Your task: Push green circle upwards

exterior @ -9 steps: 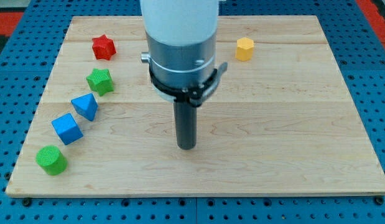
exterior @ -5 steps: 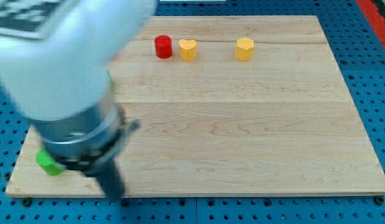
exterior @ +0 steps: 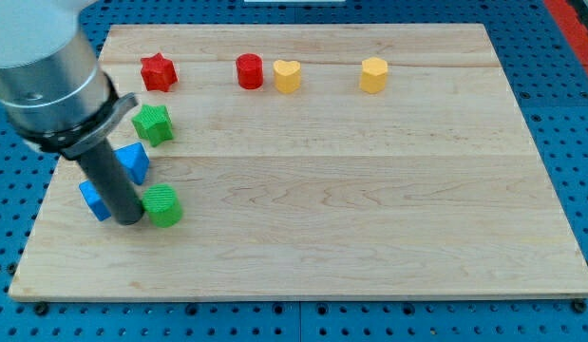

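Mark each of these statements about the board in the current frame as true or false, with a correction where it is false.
1. My tip sits just to the view's left of the green circle. True.
2. The red star lies at the view's bottom right. False: it is at the top left.
3. The yellow heart is beside the red cylinder. True.
4. The green star lies below the green circle. False: it lies above it.

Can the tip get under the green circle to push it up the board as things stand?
Probably yes, after a short move. My tip sits against the view's left side of the green circle, not below it. The board below the circle is bare, so the tip can swing round; the blue cube is partly hidden behind the rod.
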Robot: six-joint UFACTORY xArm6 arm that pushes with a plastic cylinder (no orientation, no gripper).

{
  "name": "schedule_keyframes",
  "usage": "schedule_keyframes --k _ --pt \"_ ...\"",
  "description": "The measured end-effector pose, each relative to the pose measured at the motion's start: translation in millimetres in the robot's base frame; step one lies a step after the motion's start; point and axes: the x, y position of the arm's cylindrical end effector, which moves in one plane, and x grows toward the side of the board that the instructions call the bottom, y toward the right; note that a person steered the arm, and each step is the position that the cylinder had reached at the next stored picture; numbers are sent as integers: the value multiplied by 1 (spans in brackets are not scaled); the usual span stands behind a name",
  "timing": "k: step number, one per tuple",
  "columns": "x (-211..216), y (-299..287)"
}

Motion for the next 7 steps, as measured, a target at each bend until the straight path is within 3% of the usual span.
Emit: schedule_keyframes --k 2,4,5,6,7 --pt "5 8" --pt "41 24" --pt "11 27" --pt "39 12" --pt "46 -59"
